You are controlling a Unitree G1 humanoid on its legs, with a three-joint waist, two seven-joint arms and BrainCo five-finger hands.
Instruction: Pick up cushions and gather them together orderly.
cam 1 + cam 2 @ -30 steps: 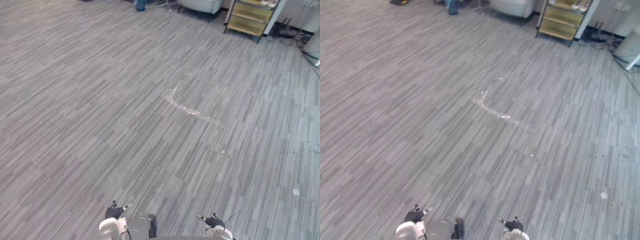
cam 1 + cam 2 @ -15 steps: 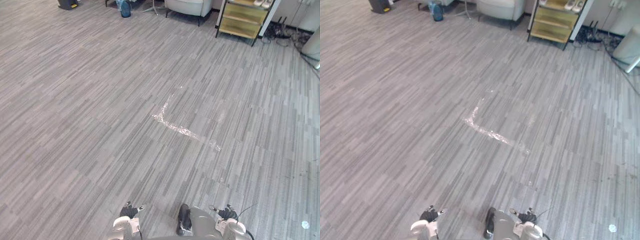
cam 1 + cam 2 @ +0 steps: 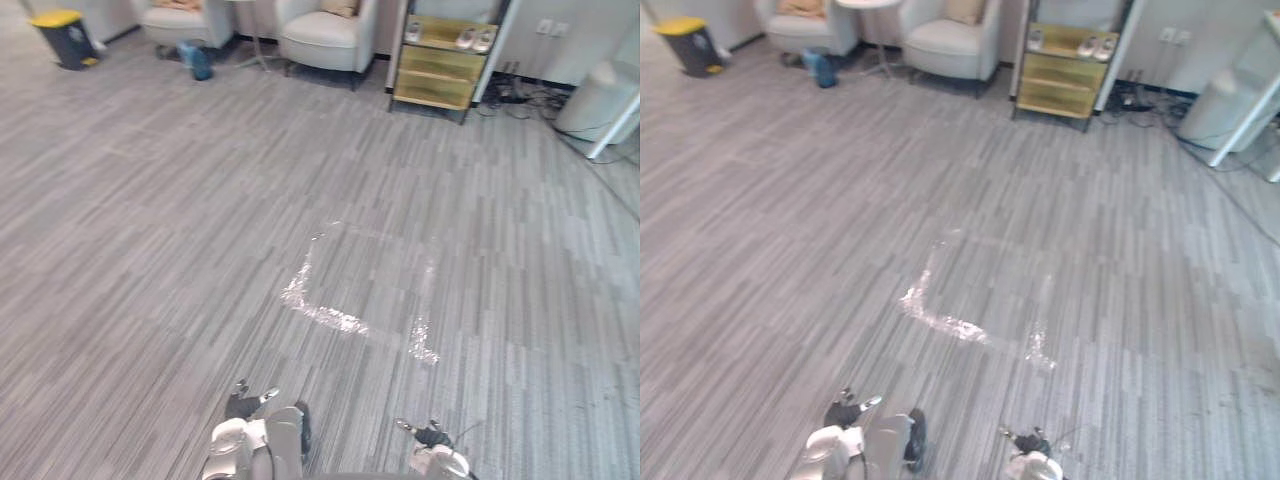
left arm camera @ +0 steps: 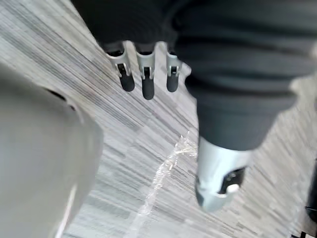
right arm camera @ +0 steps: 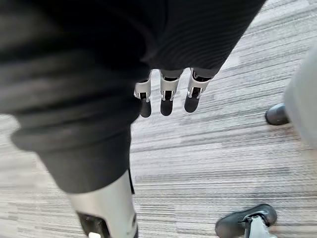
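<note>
The left hand (image 3: 243,405) and the right hand (image 3: 430,436) hang low above the grey striped carpet floor (image 3: 150,250), with the fingers (image 4: 147,79) straight, a little apart and holding nothing. Far ahead, one tan square cushion (image 3: 965,10) lies on a white padded armchair (image 3: 945,45), and a second tan cushion (image 3: 800,7) on the neighbouring armchair (image 3: 805,30).

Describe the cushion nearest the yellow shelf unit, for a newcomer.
Along the far wall stands a yellow shelf unit. The cushion is the tan one on the pale armchair right beside that unit; the other cushion sits on the farther armchair by the yellow-lidded bin.
</note>
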